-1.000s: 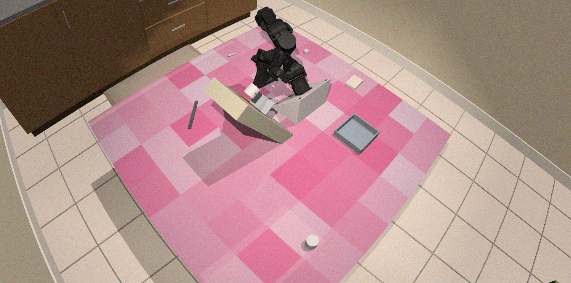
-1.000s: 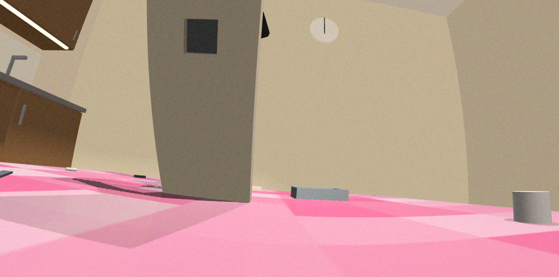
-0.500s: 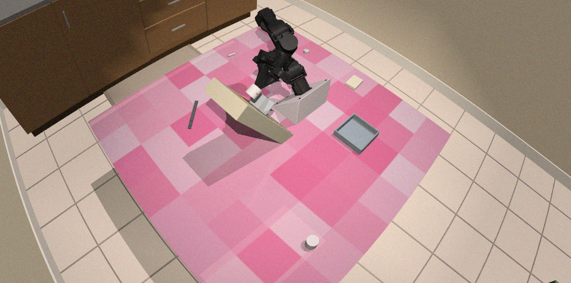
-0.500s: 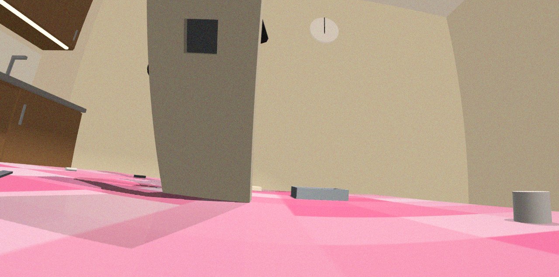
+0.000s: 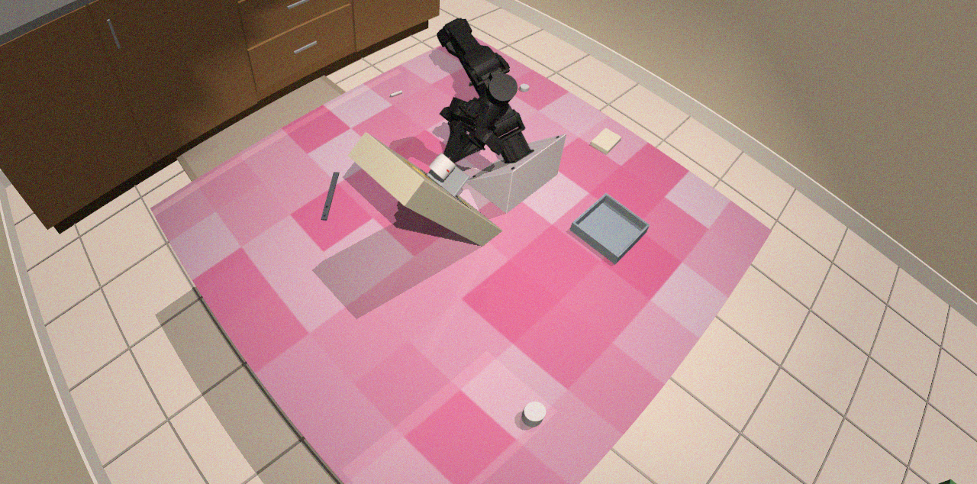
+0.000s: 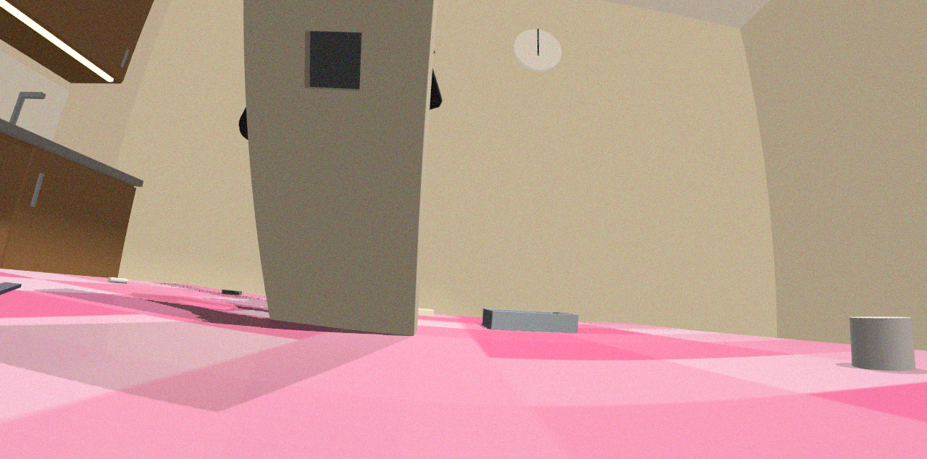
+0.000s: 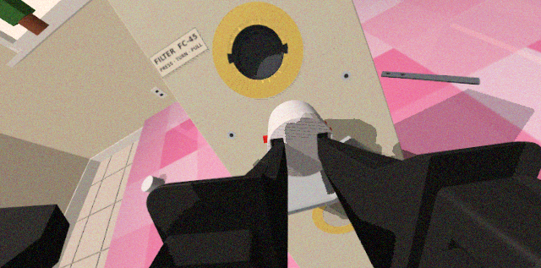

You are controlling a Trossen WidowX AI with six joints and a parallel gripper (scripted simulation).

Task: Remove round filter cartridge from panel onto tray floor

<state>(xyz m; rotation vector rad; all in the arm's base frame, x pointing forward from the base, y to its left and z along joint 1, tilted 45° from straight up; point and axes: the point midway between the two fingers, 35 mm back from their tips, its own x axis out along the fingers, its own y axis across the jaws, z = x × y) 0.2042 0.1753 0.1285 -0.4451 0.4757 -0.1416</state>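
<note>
The white round filter cartridge [image 5: 442,166] [image 7: 294,112] is out of its socket, held in front of the panel face. My gripper [image 7: 299,144] is shut on its near end; a small red mark shows beside it in the wrist view. The tilted beige service panel [image 5: 389,166] [image 6: 337,197] [image 7: 313,10] has an empty dark round socket [image 7: 257,48] with two side notches, inside a yellow ring [image 7: 224,48]. The cartridge is below the socket in the wrist view. The blue-grey tray [image 5: 607,227] [image 6: 531,321] stands apart from the panel and is empty. The panel hides the cartridge in the exterior view.
A pale plate [image 5: 449,180] [image 7: 308,194] stands out from the panel below the cartridge. A grey angled wall [image 5: 536,169] stands between panel and tray. A grey bar [image 5: 330,195] [image 7: 431,78], a white cylinder [image 5: 533,411] [image 6: 881,342] and a cream block [image 5: 605,139] lie farther out.
</note>
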